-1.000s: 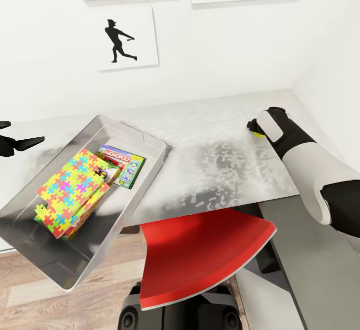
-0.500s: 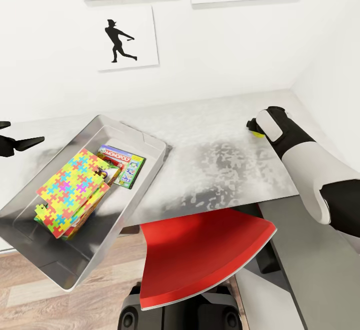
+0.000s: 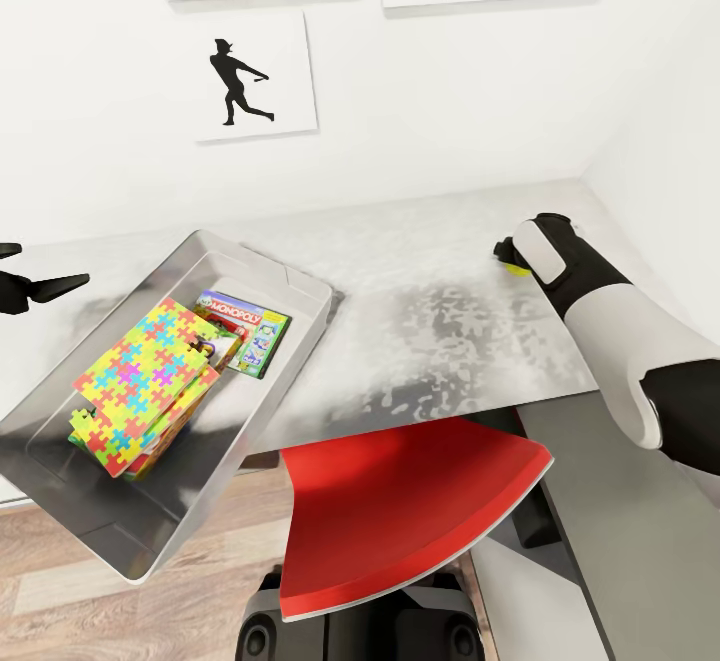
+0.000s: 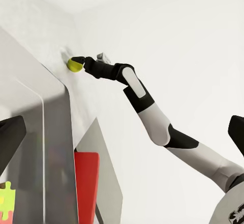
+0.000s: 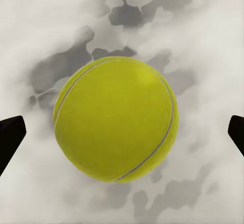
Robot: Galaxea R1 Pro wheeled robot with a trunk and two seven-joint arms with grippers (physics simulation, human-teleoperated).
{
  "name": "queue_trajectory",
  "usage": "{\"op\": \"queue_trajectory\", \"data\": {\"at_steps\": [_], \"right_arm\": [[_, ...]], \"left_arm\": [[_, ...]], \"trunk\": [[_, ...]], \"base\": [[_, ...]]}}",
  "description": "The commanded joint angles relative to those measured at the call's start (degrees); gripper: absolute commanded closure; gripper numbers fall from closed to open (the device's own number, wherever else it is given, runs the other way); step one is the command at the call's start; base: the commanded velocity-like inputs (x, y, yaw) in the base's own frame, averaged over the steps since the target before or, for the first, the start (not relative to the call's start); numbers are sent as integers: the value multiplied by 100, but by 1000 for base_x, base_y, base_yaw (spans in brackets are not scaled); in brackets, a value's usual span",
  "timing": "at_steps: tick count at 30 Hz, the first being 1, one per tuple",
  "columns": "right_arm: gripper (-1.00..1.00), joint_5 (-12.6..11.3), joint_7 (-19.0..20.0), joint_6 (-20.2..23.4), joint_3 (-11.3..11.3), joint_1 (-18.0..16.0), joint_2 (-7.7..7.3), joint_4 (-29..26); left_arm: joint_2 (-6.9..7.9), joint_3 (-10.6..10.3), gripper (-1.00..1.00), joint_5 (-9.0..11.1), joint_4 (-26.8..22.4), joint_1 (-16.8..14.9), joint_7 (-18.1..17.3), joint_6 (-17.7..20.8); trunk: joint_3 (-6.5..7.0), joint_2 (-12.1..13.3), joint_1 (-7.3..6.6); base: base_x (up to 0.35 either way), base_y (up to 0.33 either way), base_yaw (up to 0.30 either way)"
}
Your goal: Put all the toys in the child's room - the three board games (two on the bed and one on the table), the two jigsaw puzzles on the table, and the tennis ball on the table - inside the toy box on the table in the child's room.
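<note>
Tennis ball: one, yellow-green, on the mottled grey-white table; in the head view only a sliver shows at right of centre, behind the right wrist.
Right gripper: fingers spread wide, black tips at both edges of the right wrist view with the ball between them, not touching it there; in the left wrist view it sits right at the ball.
Left gripper: at the left edge of the head view, just beyond the toy box; dark fingertips stand far apart at the two edges of the left wrist view, nothing between them.
Toy box: one light grey bin at left of the head view, its near end jutting past the table edge over the wood floor.
Jigsaw puzzles: two, stacked and tilted inside the toy box; a yellow corner also shows at lower left of the left wrist view.
Board games: a green Monopoly box lies flat in the bin beside the puzzles; another printed box peeks from under the puzzles, total count unclear.
Red chair: one, lower centre, tucked under the table edge.
Silhouette pictures: four on the white wall, upper part of the head view.
</note>
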Motion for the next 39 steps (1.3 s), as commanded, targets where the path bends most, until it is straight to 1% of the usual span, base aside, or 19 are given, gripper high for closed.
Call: {"op": "queue_trajectory", "data": {"at_steps": [1,13,39], "right_arm": [[-100,-49,-40,27,48,-6,-12,-6],[-100,-65,-38,33,48,-6,-44,5],[-100,-69,-37,43,48,-6,-45,13]], "left_arm": [[7,-35,-100,10,6,-14,-40,60],[7,-35,-100,10,6,-14,-40,60],[7,-35,-100,11,6,-14,-40,60]], "trunk": [[-9,-10,4],[-9,-10,4],[-9,-10,4]], "base": [[0,0,0],[0,0,0],[0,0,0]]}}
